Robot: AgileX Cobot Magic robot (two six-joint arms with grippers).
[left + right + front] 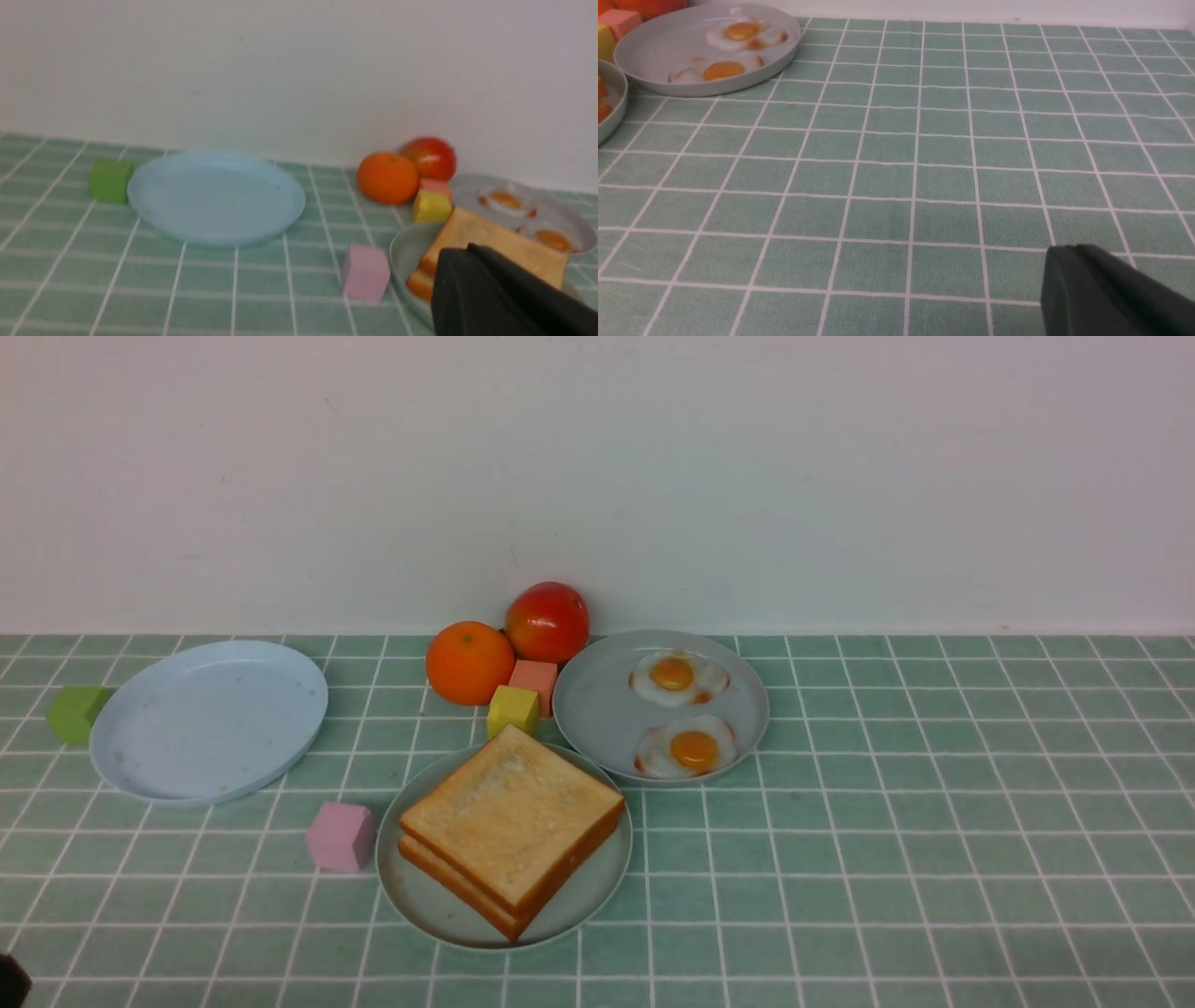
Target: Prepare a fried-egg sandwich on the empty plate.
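Observation:
Two square golden toast slices [512,817] lie stacked on the pale mint-green plate [411,896] at the table's front centre; no egg shows between them. Behind it to the right, a grey plate [597,709] carries two fried eggs [679,677] [689,749]. In the left wrist view my left gripper [460,252] is shut and holds nothing, hovering in front of the toast [490,238]. My right gripper [1064,252] also has its jaws together with nothing in them, over bare tablecloth well to the right of the egg plate [654,42]. Only a dark tip [11,980] shows in the front view.
A bare pale blue plate [210,719] lies at the left with a green cube [77,712] beside it. An orange [470,663], a red fruit [547,621], a salmon cube [535,677] and a yellow cube [513,709] crowd behind the toast. A pink cube [342,836] stands left of it.

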